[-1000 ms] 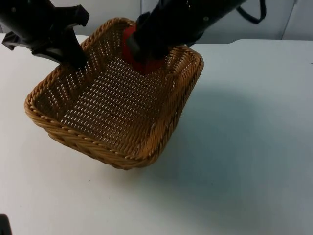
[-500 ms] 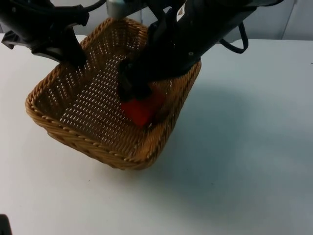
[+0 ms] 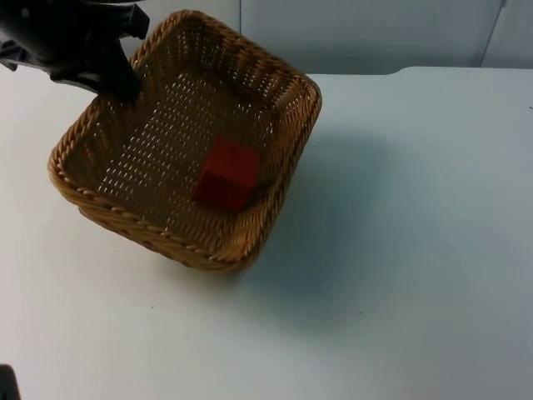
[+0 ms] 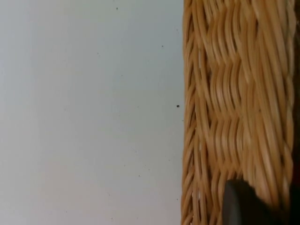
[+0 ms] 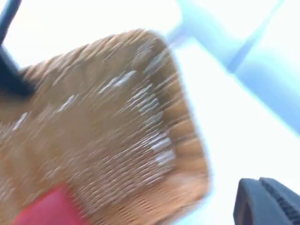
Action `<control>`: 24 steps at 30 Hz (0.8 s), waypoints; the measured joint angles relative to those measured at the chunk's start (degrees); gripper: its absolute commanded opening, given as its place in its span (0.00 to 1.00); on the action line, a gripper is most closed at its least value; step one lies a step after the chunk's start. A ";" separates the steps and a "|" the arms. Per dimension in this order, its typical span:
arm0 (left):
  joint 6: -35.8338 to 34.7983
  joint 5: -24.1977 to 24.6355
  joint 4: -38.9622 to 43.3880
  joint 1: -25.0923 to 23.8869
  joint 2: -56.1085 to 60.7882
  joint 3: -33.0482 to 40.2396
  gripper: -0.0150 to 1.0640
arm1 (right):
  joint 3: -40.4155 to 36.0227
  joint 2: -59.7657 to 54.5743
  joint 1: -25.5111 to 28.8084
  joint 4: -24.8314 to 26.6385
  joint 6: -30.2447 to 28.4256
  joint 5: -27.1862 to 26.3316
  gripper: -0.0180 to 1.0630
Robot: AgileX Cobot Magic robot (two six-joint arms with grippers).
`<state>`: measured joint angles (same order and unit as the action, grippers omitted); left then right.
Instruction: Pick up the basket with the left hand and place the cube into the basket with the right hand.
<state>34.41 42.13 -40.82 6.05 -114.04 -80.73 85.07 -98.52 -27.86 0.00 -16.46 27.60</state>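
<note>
Top view, left gripper: where my left arm comes in at the upper left corner, I see the left gripper (image 3: 125, 83) pinching the far-left rim of the basket (image 3: 275, 179), one finger inside the wall and one outside.
Top view, basket: it hangs tilted off the white table (image 3: 416, 250), casting a shadow to its right on the table top.
Top view, cube: the red cube (image 3: 226, 172) lies on the basket's woven floor, toward the right wall, well apart from the left gripper and across the basket from it.
Top view, backdrop: the grey partition wall (image 3: 375, 33) stands behind the table.
Left wrist view, basket: I see the outer wicker wall of the basket (image 4: 234, 93) running alongside the bare table (image 4: 84, 117).
Left wrist view, fingertip: a black fingertip (image 4: 239, 204) presses against that wicker wall.
Right wrist view, basket: the basket (image 5: 108, 131) shows blurred, with the cube (image 5: 47, 208) as a red patch inside it.
Right wrist view, right gripper: one black fingertip (image 5: 265, 201) is visible off the basket's edge over the table; I cannot tell whether the right gripper's fingers are spread or pressed together.
</note>
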 measured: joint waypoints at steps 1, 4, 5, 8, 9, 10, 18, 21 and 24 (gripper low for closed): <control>0.00 -0.34 0.00 0.00 0.00 0.00 0.01 | 0.22 2.89 2.39 0.00 1.11 0.82 0.01; 0.00 -1.03 -0.10 0.00 0.00 0.00 0.01 | 0.45 7.53 8.06 -0.56 3.77 3.57 0.01; 0.00 -1.31 -0.10 0.00 0.00 0.00 0.01 | 0.55 9.55 10.59 -0.70 4.78 5.46 0.01; 0.00 -2.23 -0.10 0.00 0.00 0.00 0.01 | 0.55 12.19 15.85 -1.11 6.47 9.32 0.01; 0.00 -2.78 -0.10 0.00 0.00 0.00 0.01 | 0.55 13.21 17.51 -1.25 6.87 11.56 0.01; 0.00 -3.10 -0.10 0.00 0.00 0.00 0.01 | 0.55 13.96 19.11 -1.25 6.98 13.83 0.01; -0.11 -3.46 -1.78 0.00 0.00 0.00 0.01 | 0.55 15.22 21.79 -1.75 5.04 24.66 0.01; 0.00 -0.27 -6.06 0.00 0.00 0.00 0.01 | 0.55 15.22 21.79 -1.55 4.63 25.69 0.01; 0.27 1.60 -8.53 0.00 -0.22 0.00 0.01 | 0.55 15.22 21.79 -1.55 4.50 25.91 0.01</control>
<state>34.68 43.73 -49.35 6.05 -114.26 -80.73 85.62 -83.30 -6.07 -1.55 -11.96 53.51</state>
